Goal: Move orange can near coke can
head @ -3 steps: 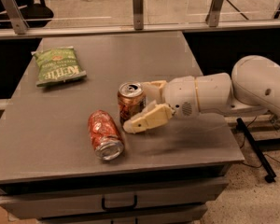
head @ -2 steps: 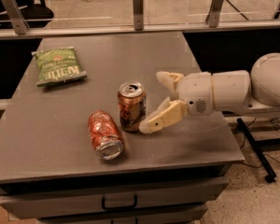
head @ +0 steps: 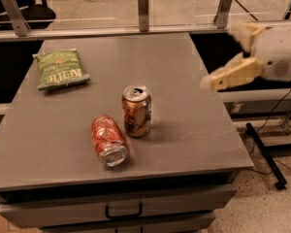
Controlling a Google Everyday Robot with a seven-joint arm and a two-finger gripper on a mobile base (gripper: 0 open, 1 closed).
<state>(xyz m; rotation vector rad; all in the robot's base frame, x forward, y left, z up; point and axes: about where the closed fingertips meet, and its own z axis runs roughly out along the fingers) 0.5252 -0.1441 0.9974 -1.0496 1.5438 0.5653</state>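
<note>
Standing upright near the middle of a grey table (head: 194, 130), the orange can (head: 136, 110) shows a dull tan-orange print with brownish and pale mottling. None of its writing can be read. Its silver top with a pull tab faces up.

Just beside it, to the lower left, the coke can (head: 108, 140) lies on its side. It is bright red-orange with white markings, and its shiny silver end points toward the table's front edge. No lettering on it can be made out. The two cans are very close; I cannot tell whether they touch.

Well apart from both, near the table's back left corner, a green chip bag (head: 60, 69) lies flat. It carries the white word "KETTLE".

The gripper (head: 220, 57) hangs in the air at the right of the view, beyond the table's right edge and well away from the cans. Its two cream fingers (head: 233, 74) are spread wide apart, gripping nothing, and a white arm body sits behind them.

The tabletop is matte and plain, with a drawer below whose front has a dark handle (head: 123, 211). Behind the table runs a low glass barrier on metal posts (head: 143, 8). An office chair (head: 36, 11) stands at the far left. On the right, a black bar (head: 264, 154) and a cable lie on a pale speckled floor.
</note>
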